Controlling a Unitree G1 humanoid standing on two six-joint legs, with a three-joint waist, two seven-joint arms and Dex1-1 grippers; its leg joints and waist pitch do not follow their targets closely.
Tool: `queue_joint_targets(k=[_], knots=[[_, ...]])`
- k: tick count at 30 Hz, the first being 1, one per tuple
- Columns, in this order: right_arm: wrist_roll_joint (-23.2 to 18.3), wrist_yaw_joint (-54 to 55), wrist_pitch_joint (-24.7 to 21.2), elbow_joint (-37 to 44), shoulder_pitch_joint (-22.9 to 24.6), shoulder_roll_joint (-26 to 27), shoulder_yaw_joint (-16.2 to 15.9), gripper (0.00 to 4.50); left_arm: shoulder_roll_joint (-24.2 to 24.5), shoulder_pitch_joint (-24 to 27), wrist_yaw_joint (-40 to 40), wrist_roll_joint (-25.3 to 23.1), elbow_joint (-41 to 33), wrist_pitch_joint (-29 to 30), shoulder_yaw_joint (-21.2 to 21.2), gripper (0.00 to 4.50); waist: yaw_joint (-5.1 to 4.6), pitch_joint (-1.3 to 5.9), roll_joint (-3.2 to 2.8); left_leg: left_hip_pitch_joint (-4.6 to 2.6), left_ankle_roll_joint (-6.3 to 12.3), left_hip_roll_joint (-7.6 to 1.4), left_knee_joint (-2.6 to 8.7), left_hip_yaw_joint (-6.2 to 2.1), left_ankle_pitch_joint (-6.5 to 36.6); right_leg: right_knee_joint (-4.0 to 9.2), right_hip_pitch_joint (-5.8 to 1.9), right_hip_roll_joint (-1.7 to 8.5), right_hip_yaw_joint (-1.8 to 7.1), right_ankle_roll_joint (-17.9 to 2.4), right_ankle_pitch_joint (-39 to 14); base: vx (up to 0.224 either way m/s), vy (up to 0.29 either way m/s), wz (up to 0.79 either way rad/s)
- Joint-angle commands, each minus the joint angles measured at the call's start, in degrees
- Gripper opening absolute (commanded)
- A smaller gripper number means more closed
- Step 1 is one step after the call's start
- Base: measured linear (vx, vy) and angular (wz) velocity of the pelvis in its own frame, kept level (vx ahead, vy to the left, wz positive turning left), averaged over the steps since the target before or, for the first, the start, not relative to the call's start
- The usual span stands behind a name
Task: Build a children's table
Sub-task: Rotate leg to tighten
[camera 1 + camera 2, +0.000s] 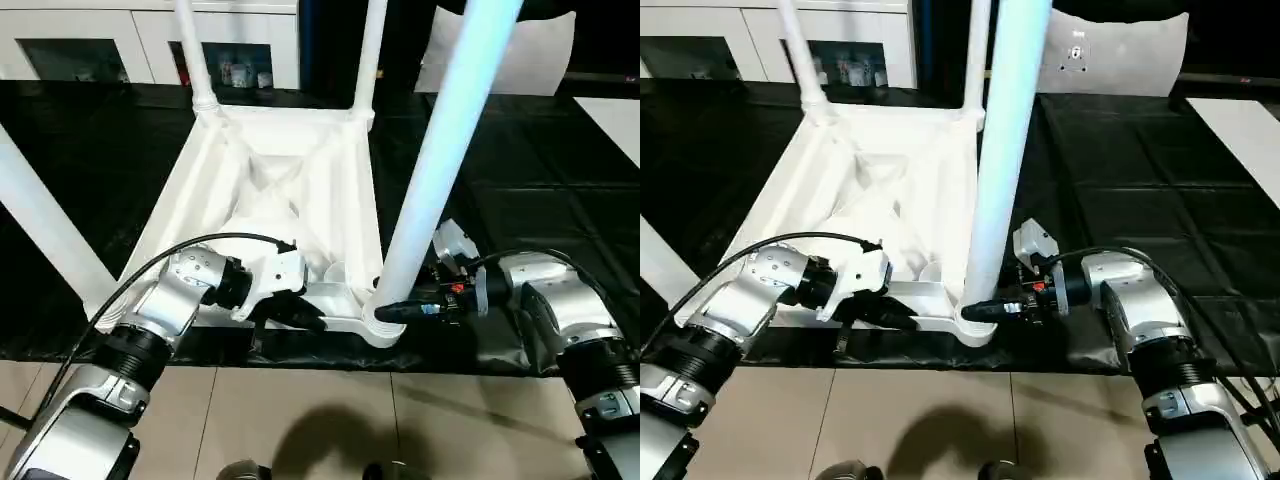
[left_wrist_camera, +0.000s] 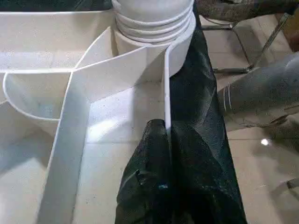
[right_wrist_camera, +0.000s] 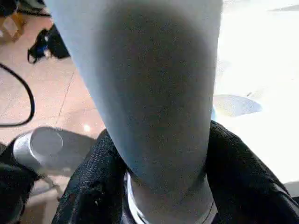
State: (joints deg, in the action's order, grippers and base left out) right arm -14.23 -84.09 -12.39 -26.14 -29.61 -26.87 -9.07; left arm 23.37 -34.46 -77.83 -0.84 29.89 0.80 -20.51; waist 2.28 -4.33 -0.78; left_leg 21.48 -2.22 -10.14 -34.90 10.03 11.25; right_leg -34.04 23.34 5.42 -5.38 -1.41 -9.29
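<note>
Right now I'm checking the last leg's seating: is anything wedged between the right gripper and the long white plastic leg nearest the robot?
Nothing visible: the right gripper has a black finger on each side of the long white plastic leg, just above its collar.

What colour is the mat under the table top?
Black, a glossy sheet mat under the white top; it shows best in the left eye view.

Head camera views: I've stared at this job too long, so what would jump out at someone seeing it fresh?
The white tabletop lies upside down on the black mat, its X-ribbed underside facing up and legs standing from its corners. Most striking is the near-right leg, rising tall in front of the camera. The right claw has a finger on each side of that leg just above its collar, while the left claw is pinched shut on the tabletop's near rim.
</note>
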Motion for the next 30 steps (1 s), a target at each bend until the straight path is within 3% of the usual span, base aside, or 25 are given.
queue_joint_targets(k=[1,3,6,8,9,10,13,15,16,18,19,21,22,23,24,27,30], knots=[[-3.52,-0.44,-2.88,3.08,1.26,1.71,-0.66,2.04,-1.3,-0.09,2.9,-0.26,-0.8,1.7,-0.1,0.0,-0.47,4.11,1.08,-0.62,5.96,-3.31,4.11,-0.4,7.36,3.56,-3.12,3.28,3.16,-13.66,-14.32,0.0,0.0,0.0],[-4.06,4.35,-4.74,3.89,2.02,3.59,0.73,2.04,-2.73,-0.14,5.55,0.29,-1.6,4.37,0.89,0.0,-0.55,4.09,1.04,-0.69,5.59,-3.37,4.19,-0.42,7.5,3.56,-3.04,3.3,3.19,-13.58,-14.64,0.0,0.0,0.0],[-0.37,18.02,-4.68,5.91,3.87,8.7,1.64,2.04,-6.5,-1.02,12.07,1.19,-2.69,8.94,3.33,0.0,-1.12,3.65,0.78,-0.62,3.22,-2.95,4.45,-0.72,10.86,4.5,-2.97,3.5,3.06,-11.38,-21.58,0.0,0.0,0.0],[-0.48,23.94,-9.51,7.56,3.96,11.91,2.57,2.04,-8.51,-2.04,15.44,1.38,-2.27,10.71,4.37,0.0,-2.24,3.52,1.11,-0.39,1.88,-2.75,4.72,-1.02,12.12,4.83,-3.06,3.25,2.9,-9.67,-24.79,0.0,0.0,0.0],[-0.51,25.67,-10.54,8.05,3.96,13.02,2.93,2.04,-9.05,-2.37,16.55,1.23,-2.07,11.14,4.59,0.0,-2.24,3.52,1.11,-0.39,1.88,-2.75,4.72,-1.02,12.12,4.83,-3.06,3.25,2.9,-9.67,-24.79,0.0,0.0,0.0],[0.04,31.96,-12.69,8.78,3.84,16.89,3.99,2.04,-10.85,-3.3,19.89,0.65,-1.46,12.51,5.07,0.0,-3.15,3.42,1.06,-0.32,1.6,-2.61,4.69,-1.11,13.59,5.09,-2.97,3.24,2.85,-9.06,-26.26,0.0,0.0,0.0],[1.39,38.26,-13.03,8.68,3.79,20.32,4.47,2.03,-12.85,-4.07,23.28,0.22,-1.02,14.26,5.59,0.0,-3.97,3.46,0.96,-0.34,1.42,-2.39,4.61,-1.23,14.05,5.57,-2.78,3.29,2.68,-7.76,-28.52,0.0,0.0,0.0],[2.98,45.15,-12.59,7.84,3.6,23.72,5.23,2.03,-15.12,-4.62,27.17,-0.53,-1.18,16.42,6.18,0.0,-4.4,3.39,1.06,-0.45,1.67,-2.35,4.55,-1.04,13.59,5.69,-2.48,3.23,2.82,-8.26,-27.44,0.0,0.0,0.0],[4.04,54.23,-11.66,4.63,2.18,27.61,7.59,2.03,-17.77,-5.3,32.17,-1.7,-0.42,17.19,6.7,0.0,-4.72,3.34,0.88,-0.44,1.57,-2.36,4.65,-1.1,13.55,5.69,-2.39,3.11,2.76,-8.59,-26.94,0.0,0.0,0.0],[3.16,60.0,-11.48,2.22,0.7,30.88,10.5,2.03,-20.2,-5.75,36.83,-2.38,0.31,17.32,7.52,0.0,-5.21,3.51,0.84,-0.56,1.52,-2.22,4.58,-1.16,13.88,5.71,-2.52,3.04,2.61,-8.94,-26.2,0.0,0.0,0.0],[3.04,60.54,-10.81,1.54,0.14,31.51,10.85,2.03,-20.91,-5.69,37.29,-2.37,0.22,17.11,7.43,0.0,-5.21,3.51,0.84,-0.56,1.52,-2.22,4.58,-1.16,13.88,5.71,-2.52,3.04,2.61,-8.94,-26.2,0.0,0.0,0.0],[3.29,60.88,-9.48,1.26,-0.63,32.12,11.51,2.03,-21.45,-5.66,37.8,-2.57,0.26,16.35,6.94,0.0,-5.23,3.6,0.59,-0.38,2.66,-2.37,4.65,-1.08,13.21,5.43,-2.7,2.91,2.74,-10.13,-21.33,0.0,0.0,0.0],[3.05,60.88,-9.26,1.53,-0.68,32.13,11.95,2.38,-21.31,-5.7,37.97,-2.72,0.36,16.08,6.76,0.0,-5.08,3.7,0.48,-0.36,3.45,-2.36,4.61,-0.96,12.12,5.18,-2.81,2.92,2.9,-11.02,-18.41,0.0,0.0,0.0],[2.5,60.21,-9.17,2.01,-0.54,31.86,12.39,2.38,-20.93,-5.69,37.69,-2.8,0.45,15.94,6.64,0.0,-5.05,3.73,0.52,-0.24,3.87,-2.33,4.58,-0.92,11.48,5.03,-2.93,2.91,2.92,-11.45,-17.11,0.0,0.0,0.0],[2.61,59.15,-9.61,3.2,0.15,30.97,12.58,2.38,-20.02,-5.45,36.7,-3.18,0.46,15.27,6.51,0.0,-4.89,3.71,0.13,-0.19,4.84,-2.38,4.58,-0.88,10.1,4.88,-3.09,2.89,2.88,-12.23,-14.66,0.0,0.0,0.0],[3.67,57.53,-8.73,4.33,1.29,29.18,11.88,2.79,-18.96,-5.07,35.44,-3.99,0.86,14.71,6.09,0.0,-4.82,3.66,0.13,-0.11,5.5,-2.38,4.57,-0.87,9.55,4.71,-3.3,2.92,2.82,-12.86,-13.33,0.0,0.0,0.0],[3.79,53.47,-6.93,6.2,3.3,25.42,11.12,3.12,-17.05,-4.3,33.82,-4.86,0.59,13.84,5.59,0.0,-4.49,3.49,0.07,-0.16,5.69,-2.47,4.6,-0.91,11.2,5.04,-3.37,3.06,2.8,-12.35,-15.97,0.0,0.0,0.0]])
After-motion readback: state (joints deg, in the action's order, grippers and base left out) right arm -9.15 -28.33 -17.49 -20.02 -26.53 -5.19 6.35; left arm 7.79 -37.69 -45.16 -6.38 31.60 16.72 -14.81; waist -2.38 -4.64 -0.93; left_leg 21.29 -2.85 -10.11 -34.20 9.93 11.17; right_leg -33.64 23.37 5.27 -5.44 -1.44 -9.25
